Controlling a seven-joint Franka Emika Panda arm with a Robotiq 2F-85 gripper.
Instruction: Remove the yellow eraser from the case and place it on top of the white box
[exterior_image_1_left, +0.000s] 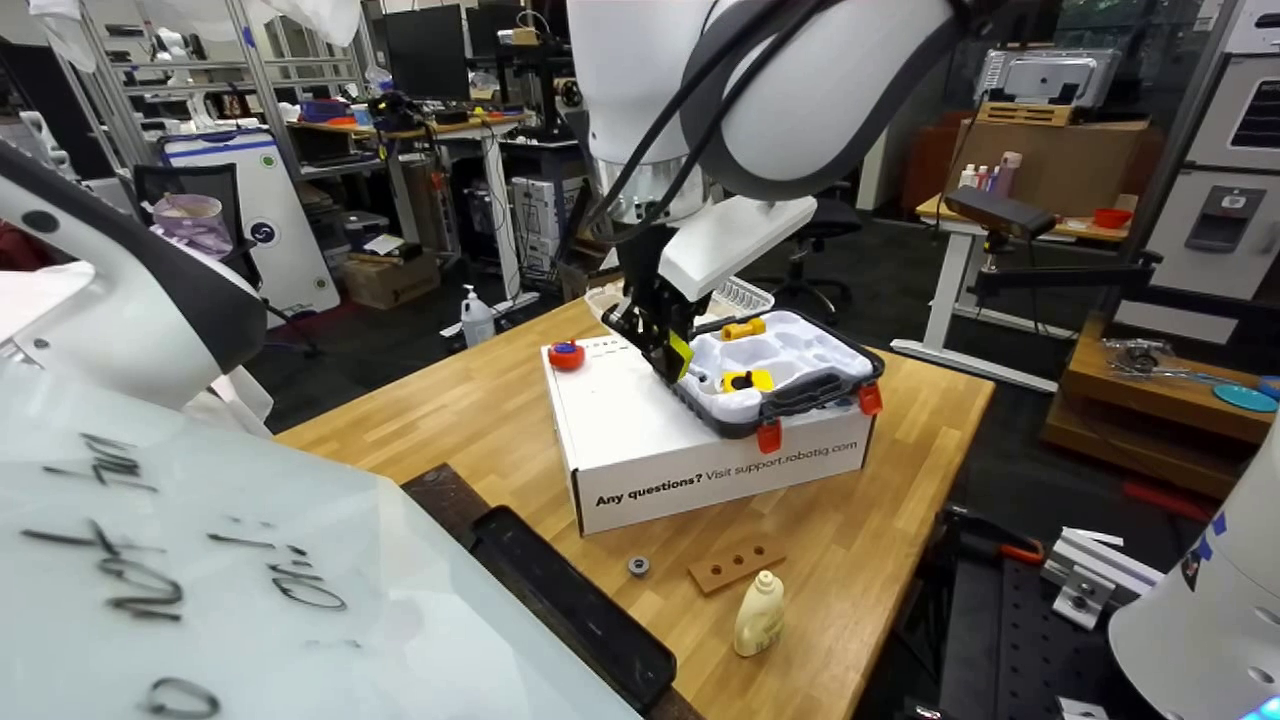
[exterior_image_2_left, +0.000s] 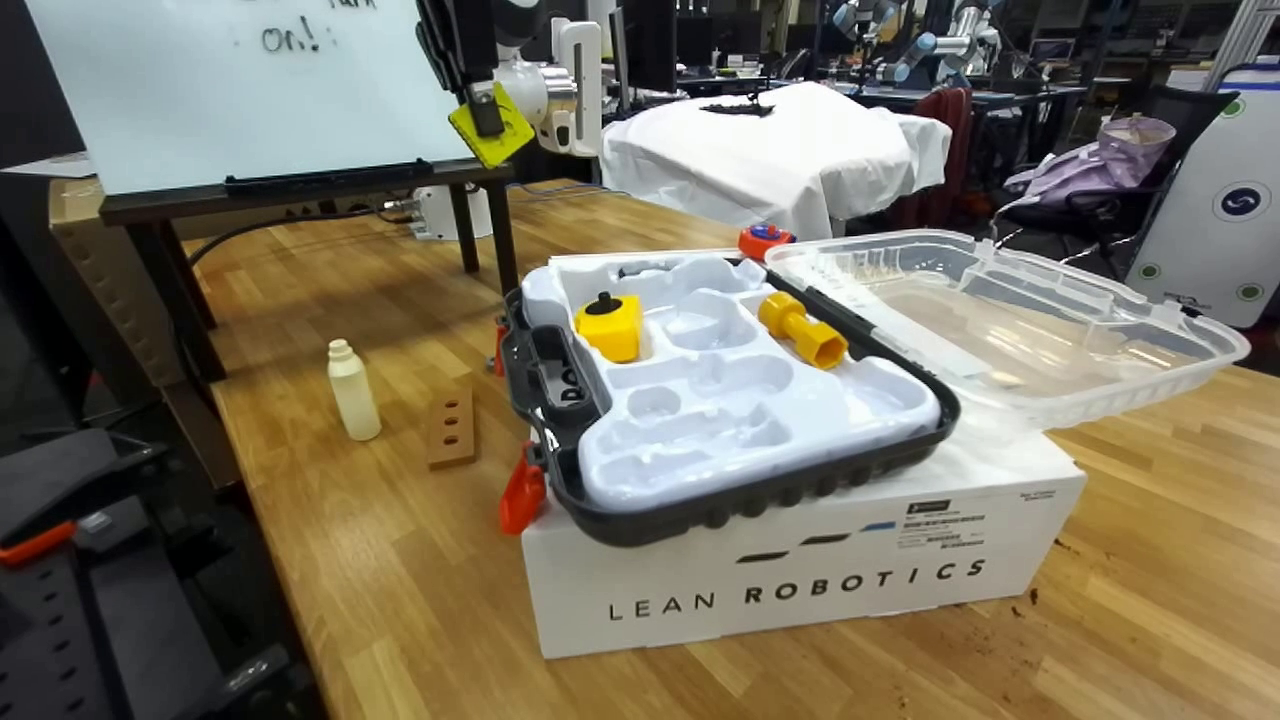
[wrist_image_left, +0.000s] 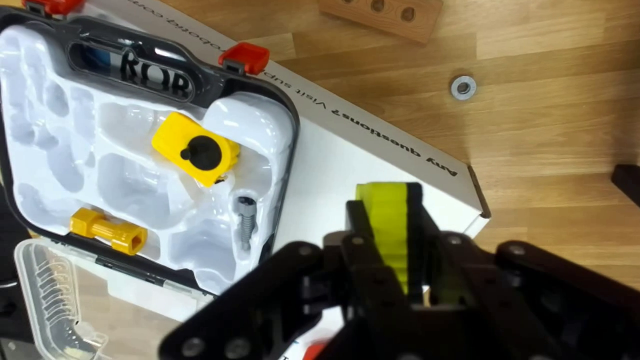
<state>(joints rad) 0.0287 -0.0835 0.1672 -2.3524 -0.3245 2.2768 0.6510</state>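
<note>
My gripper (wrist_image_left: 390, 220) is shut on the yellow eraser (wrist_image_left: 382, 215), a yellow-green block with a black layer on one side. In an exterior view the eraser (exterior_image_2_left: 512, 130) hangs tilted in the fingers, raised above the table. In the wrist view it lies over the bare top of the white box (wrist_image_left: 325, 170), beside the case. The case (exterior_image_2_left: 650, 525) is open on the box, with a black rim, red latches and a white moulded tray. In it are a yellow block with a black knob (exterior_image_2_left: 612, 330), an orange-yellow bolt (exterior_image_2_left: 800, 330) and a grey screw (wrist_image_left: 246, 225).
The clear lid (exterior_image_2_left: 1090, 395) is folded open behind the case. A red tape measure (exterior_image_1_left: 566, 356) sits on a box corner. A cream bottle (exterior_image_1_left: 760, 615), a wooden block with holes (exterior_image_1_left: 736, 567) and a grey ring (exterior_image_1_left: 638, 566) are on the table. A whiteboard (exterior_image_1_left: 250, 640) stands nearby.
</note>
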